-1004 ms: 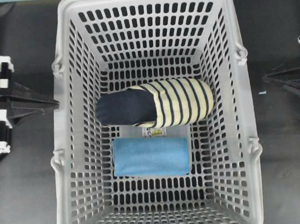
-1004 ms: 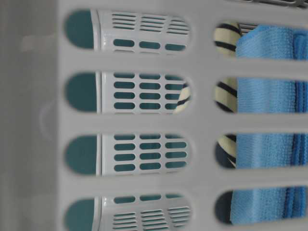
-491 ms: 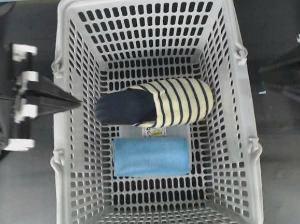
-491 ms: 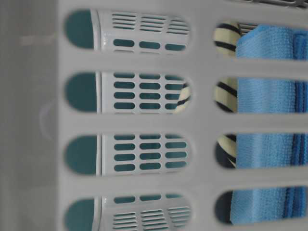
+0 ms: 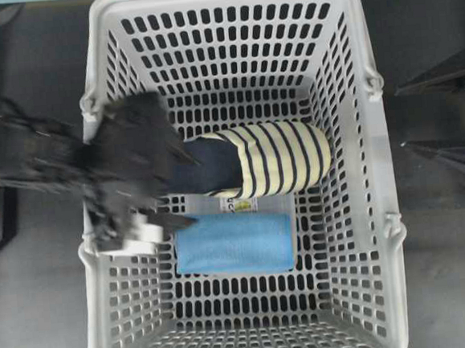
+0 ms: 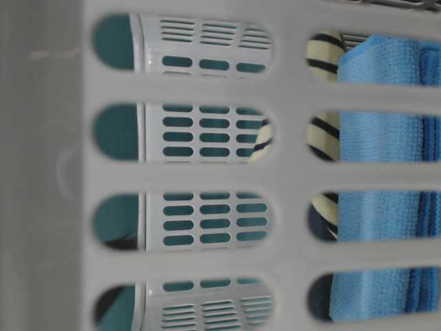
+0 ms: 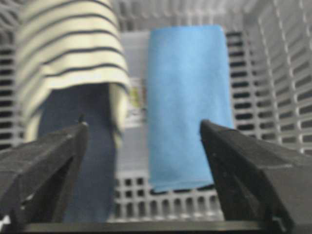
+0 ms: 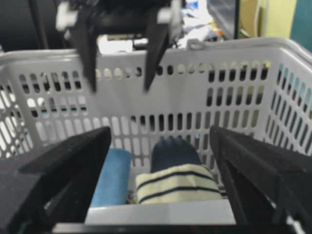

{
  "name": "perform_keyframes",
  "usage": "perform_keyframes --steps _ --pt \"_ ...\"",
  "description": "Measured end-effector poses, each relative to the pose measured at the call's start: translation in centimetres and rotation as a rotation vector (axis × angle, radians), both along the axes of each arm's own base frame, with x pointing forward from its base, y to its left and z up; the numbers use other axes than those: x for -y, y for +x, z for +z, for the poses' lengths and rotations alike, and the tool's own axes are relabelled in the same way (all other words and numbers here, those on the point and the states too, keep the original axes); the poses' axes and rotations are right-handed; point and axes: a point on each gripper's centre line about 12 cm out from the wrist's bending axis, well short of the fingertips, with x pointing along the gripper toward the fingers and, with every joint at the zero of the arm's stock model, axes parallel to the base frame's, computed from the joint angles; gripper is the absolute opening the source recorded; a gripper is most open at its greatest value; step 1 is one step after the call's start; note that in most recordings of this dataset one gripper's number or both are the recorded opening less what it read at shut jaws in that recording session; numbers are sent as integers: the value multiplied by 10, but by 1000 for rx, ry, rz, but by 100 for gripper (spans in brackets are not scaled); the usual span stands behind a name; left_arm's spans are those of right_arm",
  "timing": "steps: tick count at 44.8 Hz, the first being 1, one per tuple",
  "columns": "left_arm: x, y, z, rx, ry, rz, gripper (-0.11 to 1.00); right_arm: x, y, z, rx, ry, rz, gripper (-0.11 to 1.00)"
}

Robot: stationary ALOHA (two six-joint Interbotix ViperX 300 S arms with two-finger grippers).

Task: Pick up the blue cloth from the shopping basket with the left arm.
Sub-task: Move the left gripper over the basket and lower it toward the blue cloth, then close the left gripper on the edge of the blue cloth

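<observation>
The blue cloth [image 5: 234,243] lies flat on the floor of the shopping basket [image 5: 384,154], in front of a navy and cream-striped fabric item [image 5: 276,158]. My left gripper [image 5: 192,189] is blurred, open and empty. It is above the basket's left side, over the navy end of the striped item and the cloth's left edge. In the left wrist view the cloth [image 7: 187,97] lies between and beyond the open gripper [image 7: 142,126], nearer the right finger [image 7: 253,170]. My right gripper [image 5: 401,119] is open and empty outside the basket's right wall.
The basket wall [image 6: 207,172] fills the table-level view, with the cloth [image 6: 379,172] behind its slots. The right wrist view looks over the rim at the cloth [image 8: 109,178], the striped item [image 8: 175,185] and the left gripper [image 8: 119,58] above the far wall. A label [image 5: 241,205] lies under the striped item.
My left arm has swung right from outside the basket to over its left side, and its fingers have spread. My right gripper's fingers have spread apart too.
</observation>
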Motion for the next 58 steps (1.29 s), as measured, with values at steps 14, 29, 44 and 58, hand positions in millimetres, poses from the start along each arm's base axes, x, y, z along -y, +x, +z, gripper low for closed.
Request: perform_keyframes --steps 14,29,44,58 --pt "20 60 -50 -220 -16 16 86 2 0 0 -3 -1 -7 78" --pt "32 80 -98 -373 -29 46 86 2 0 -1 -5 -1 -7 78" --pt "35 82 -116 -417 -23 46 85 2 0 -2 -12 -1 -9 78" --pt "37 82 -117 -419 -19 39 37 2 0 -3 -15 2 -8 78"
